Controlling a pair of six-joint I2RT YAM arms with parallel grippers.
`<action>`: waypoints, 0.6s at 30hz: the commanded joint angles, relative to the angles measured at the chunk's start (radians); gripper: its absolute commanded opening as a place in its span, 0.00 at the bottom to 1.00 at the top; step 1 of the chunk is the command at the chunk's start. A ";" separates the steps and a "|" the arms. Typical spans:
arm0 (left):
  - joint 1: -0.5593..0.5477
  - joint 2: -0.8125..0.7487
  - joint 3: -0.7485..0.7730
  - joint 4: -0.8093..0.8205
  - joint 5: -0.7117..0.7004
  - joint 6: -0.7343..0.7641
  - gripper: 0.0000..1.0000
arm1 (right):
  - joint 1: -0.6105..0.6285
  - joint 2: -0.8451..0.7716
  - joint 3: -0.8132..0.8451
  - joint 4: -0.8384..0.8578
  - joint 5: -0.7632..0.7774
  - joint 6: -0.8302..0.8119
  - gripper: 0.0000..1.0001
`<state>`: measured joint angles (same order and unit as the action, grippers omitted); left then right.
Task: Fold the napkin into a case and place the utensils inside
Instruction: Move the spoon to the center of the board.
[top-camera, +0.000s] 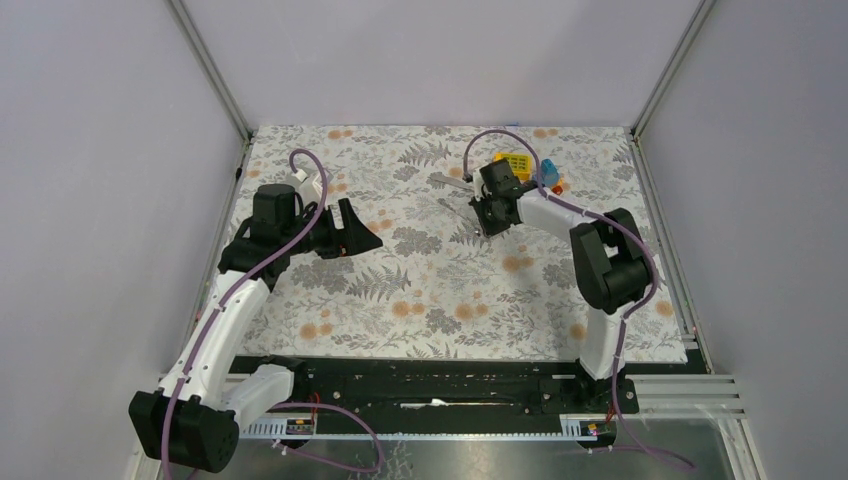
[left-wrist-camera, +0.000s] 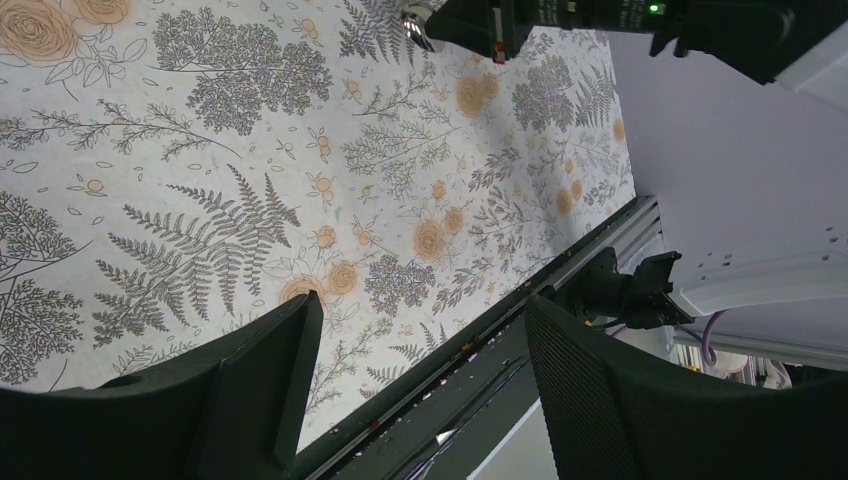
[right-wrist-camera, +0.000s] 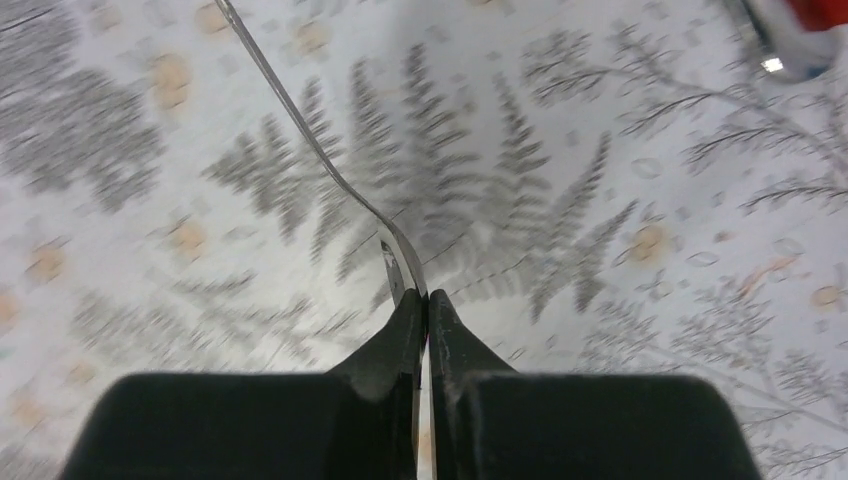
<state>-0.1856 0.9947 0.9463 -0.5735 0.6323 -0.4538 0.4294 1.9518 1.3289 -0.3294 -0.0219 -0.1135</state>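
Noting a floral tablecloth (top-camera: 440, 290) lying flat, with pale walls (top-camera: 440, 60) on three sides. I see the right tool (right-wrist-camera: 427, 300) pinching a utensil (right-wrist-camera: 300, 125); the left tool (left-wrist-camera: 422, 305) is spread.

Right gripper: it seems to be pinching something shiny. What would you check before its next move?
1. Right gripper shut on the utensil: ok.
2. Grip deep enough: cannot tell; only the fingertips pinch one end.
3. Utensil lifted off the tablecloth: cannot tell.
4. Left gripper open and empty: ok.
5. Napkin in sight: not ok; no view shows it.
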 joint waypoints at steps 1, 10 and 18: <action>0.000 0.003 0.010 0.037 0.004 0.012 0.79 | 0.021 -0.127 0.008 -0.107 -0.183 0.031 0.00; 0.000 -0.011 -0.010 0.022 -0.015 0.059 0.78 | 0.301 0.088 0.179 -0.537 -0.265 -0.239 0.03; 0.000 -0.044 -0.074 0.022 -0.001 0.068 0.78 | 0.363 0.168 0.302 -0.617 -0.304 -0.308 0.13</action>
<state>-0.1856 0.9756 0.9001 -0.5777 0.6182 -0.4145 0.7979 2.0777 1.5421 -0.8574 -0.3099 -0.3717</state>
